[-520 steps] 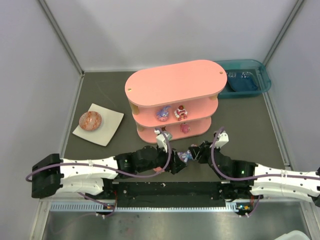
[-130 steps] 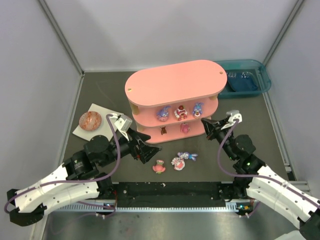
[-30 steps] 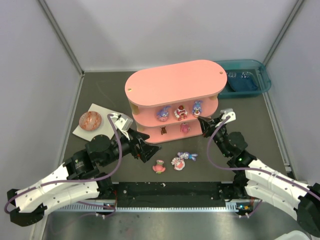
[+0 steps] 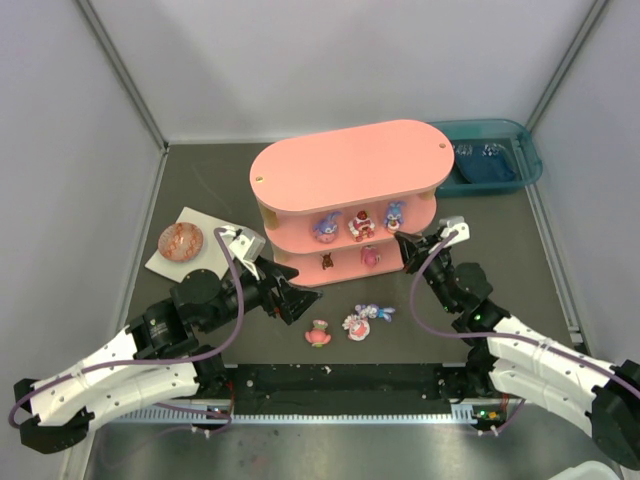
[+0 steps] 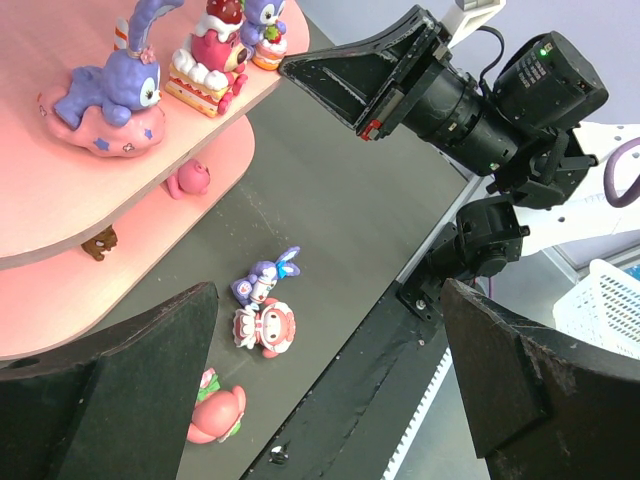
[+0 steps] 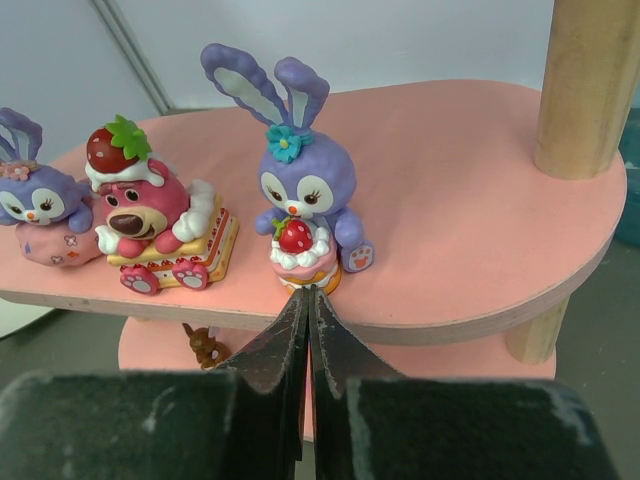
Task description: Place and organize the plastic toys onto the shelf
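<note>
Right pincer (image 6: 307,295), tips together and empty, sits just in front of the bunny toy (image 6: 300,200), which looks light, hard and slick, so pinch the body, not the ears.

Small brown figurine (image 6: 203,346), low and left of the right claw (image 6: 308,293), partly hidden behind its finger; purple bunny (image 6: 35,215) far left, cut off by the view's edge.

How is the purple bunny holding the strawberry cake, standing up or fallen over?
Upright: the purple bunny sits on the shelf, ears pointing up, feet down.
</note>
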`<state>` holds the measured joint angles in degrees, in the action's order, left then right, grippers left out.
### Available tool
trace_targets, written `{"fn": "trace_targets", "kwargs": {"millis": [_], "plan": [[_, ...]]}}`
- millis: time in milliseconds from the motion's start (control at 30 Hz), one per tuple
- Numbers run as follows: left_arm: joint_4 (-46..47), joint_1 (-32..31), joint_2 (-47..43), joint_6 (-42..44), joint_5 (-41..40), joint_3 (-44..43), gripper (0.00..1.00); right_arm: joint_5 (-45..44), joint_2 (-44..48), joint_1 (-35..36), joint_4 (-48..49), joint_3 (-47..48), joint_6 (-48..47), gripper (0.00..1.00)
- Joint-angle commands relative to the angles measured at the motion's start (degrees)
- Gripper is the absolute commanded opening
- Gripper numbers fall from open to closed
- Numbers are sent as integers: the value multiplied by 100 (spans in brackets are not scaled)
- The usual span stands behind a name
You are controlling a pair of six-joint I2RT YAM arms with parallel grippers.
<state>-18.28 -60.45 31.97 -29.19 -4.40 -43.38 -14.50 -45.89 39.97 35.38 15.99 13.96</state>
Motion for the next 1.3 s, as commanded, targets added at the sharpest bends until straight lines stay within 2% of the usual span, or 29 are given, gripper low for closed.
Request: {"fn": "trace_targets", "kwargs": {"millis": [0, 367, 733, 933, 1200, 1267], "plan": [[27, 33, -103, 54, -78, -13, 99, -53, -34, -41, 251, 97, -51, 0], [97, 24, -85, 36, -52, 31, 99, 79, 528, -33, -100, -26, -68, 0], [220, 50, 20, -51, -104, 180, 99, 193, 1661, -33, -1654, -34, 159, 0], [413, 86, 196, -315, -236, 715, 99, 378, 1697, -33, -2928, 159, 774, 0], [896, 86, 827, -588, 71, 1577, 97, 281, 1873, 248, -3335, 10, 1144, 0], [1002, 86, 1004, -701, 220, 1771, 95, 281, 1882, 284, -3353, 10, 1136, 5]]}}
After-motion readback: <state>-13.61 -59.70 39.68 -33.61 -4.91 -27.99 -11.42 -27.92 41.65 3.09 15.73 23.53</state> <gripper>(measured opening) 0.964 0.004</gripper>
